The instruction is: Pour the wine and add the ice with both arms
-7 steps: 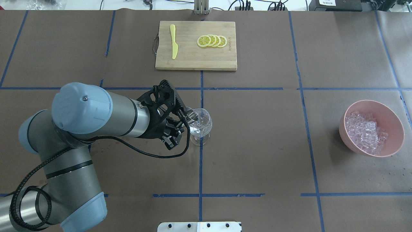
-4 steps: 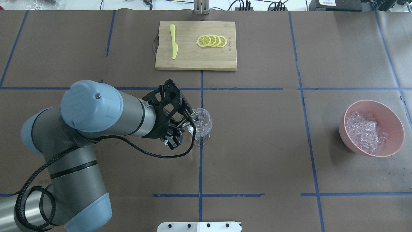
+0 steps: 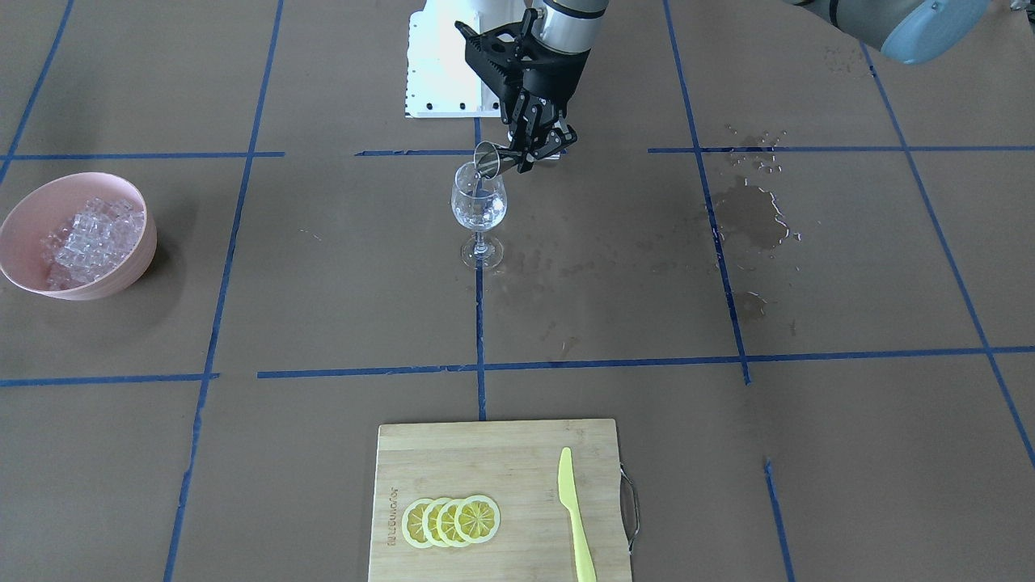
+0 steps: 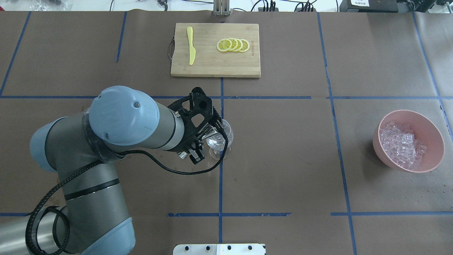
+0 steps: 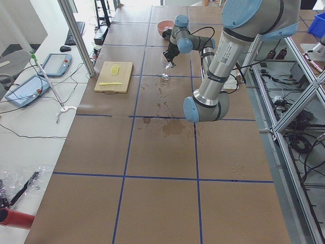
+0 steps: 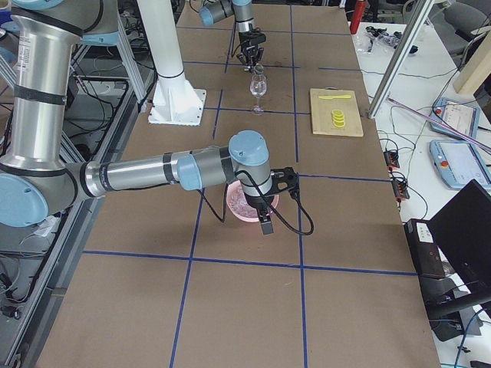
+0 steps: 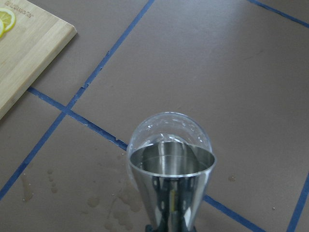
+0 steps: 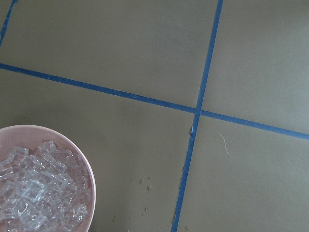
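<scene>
My left gripper [image 3: 534, 149] [image 4: 207, 136] is shut on a small steel jigger [image 3: 489, 158] [image 7: 171, 188]. The jigger lies tipped on its side, its mouth at the rim of the clear wine glass [image 3: 479, 208] [image 4: 223, 136] [image 7: 166, 126] at the table's middle. The wine itself shows as clear liquid in the glass. The ice [image 4: 401, 145] [image 8: 34, 193] fills a pink bowl [image 4: 437, 141] [image 3: 24, 283] on my right side. My right gripper [image 6: 259, 201] shows only in the exterior right view, above that bowl; it is open.
At the table's far edge, a bamboo cutting board [image 4: 205, 69] holds several lemon slices [image 4: 233, 45] and a yellow knife [image 4: 191, 46]. Wet brown stains [image 3: 748, 218] mark the paper on my left side. A white base plate [image 4: 219, 249] sits at the near edge.
My left arm has shifted right toward the glass. The gripper now covers part of the glass's rim, with the jigger tipped further over it.
</scene>
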You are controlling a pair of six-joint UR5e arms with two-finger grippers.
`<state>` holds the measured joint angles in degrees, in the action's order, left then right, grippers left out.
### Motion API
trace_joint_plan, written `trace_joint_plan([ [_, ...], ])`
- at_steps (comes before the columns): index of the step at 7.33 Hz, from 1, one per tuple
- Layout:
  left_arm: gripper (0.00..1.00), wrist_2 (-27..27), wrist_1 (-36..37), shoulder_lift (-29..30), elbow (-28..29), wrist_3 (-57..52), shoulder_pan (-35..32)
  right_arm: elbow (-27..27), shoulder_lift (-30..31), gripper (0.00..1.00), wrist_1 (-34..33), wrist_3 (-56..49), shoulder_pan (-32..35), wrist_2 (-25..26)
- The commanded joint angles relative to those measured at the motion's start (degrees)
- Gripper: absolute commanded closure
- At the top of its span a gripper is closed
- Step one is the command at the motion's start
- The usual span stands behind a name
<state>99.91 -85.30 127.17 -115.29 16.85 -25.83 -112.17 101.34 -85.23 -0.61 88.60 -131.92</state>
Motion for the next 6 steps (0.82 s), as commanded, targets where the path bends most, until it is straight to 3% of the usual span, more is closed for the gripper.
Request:
trace_joint_plan([
  [1,1.0,-0.4,6.2,2.8,0.0,-0.1,0.2,0.0,0.0,0.0,0.0,0.0,0.0,0.0],
  [6,1.0,-1.9,16.2,6.9,0.0,-1.9,0.6,0.0,0.0,0.0,0.0,0.1,0.0,0.0],
])
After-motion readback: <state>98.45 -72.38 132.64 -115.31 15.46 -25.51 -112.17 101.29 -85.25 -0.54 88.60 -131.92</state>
